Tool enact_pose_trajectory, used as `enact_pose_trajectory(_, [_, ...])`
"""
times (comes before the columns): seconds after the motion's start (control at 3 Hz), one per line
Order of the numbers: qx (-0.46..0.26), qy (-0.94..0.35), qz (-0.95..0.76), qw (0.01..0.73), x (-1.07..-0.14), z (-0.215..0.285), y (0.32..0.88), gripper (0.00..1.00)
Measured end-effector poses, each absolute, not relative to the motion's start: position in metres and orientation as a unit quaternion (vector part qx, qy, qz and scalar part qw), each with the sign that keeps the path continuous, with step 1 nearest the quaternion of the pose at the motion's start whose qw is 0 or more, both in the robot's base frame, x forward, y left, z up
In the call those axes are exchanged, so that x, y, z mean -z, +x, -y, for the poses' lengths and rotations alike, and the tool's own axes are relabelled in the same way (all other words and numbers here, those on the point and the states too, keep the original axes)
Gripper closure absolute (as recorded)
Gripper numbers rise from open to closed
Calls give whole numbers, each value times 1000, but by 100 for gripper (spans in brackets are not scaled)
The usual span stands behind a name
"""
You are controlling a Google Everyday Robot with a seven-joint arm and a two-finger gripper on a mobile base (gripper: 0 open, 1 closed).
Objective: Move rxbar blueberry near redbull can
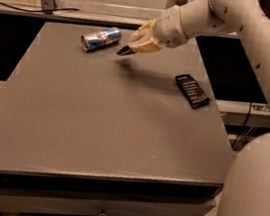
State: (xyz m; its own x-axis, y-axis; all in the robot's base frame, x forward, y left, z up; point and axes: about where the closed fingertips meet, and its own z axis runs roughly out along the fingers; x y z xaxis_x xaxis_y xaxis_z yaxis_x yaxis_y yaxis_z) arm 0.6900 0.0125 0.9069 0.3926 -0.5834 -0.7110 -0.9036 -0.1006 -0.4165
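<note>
Two things lie directly on the bench (pixel 97 124), or do I see it wrong? — Lena

You see it correct. One is the redbull can (pixel 101 38). It lies on its side in the far left part, turned a little diagonal. The other is the black bar (pixel 192 91) with white lettering, flat near the right edge and well apart from the can. — Tomas

And where is the gripper (pixel 133 45)? — Lena

It hangs over the far part of the bench, just to the right of the can. It is between the can and the black bar, but much nearer to the can. The white arm (pixel 224 17) comes to it from the upper right. — Tomas

How are the jaws? — Lena

They are clenched on the rxbar blueberry (pixel 124 51). Only one dark end of it comes out under the cream-coloured fingers (pixel 143 35), and this end points down and left, toward the can. The lettering on the wrapper I cannot read. — Tomas

So the bar touches the can? — Lena

No, there is a small gap between them. The bar is also up in the air, not on the bench. A soft shadow (pixel 131 65) lies on the surface under the gripper. — Tomas
</note>
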Motion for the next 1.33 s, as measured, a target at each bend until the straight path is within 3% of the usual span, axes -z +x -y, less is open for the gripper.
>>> enact_pose_trajectory(1.33, [-224,-696,-507,457,-862,-62,748,100])
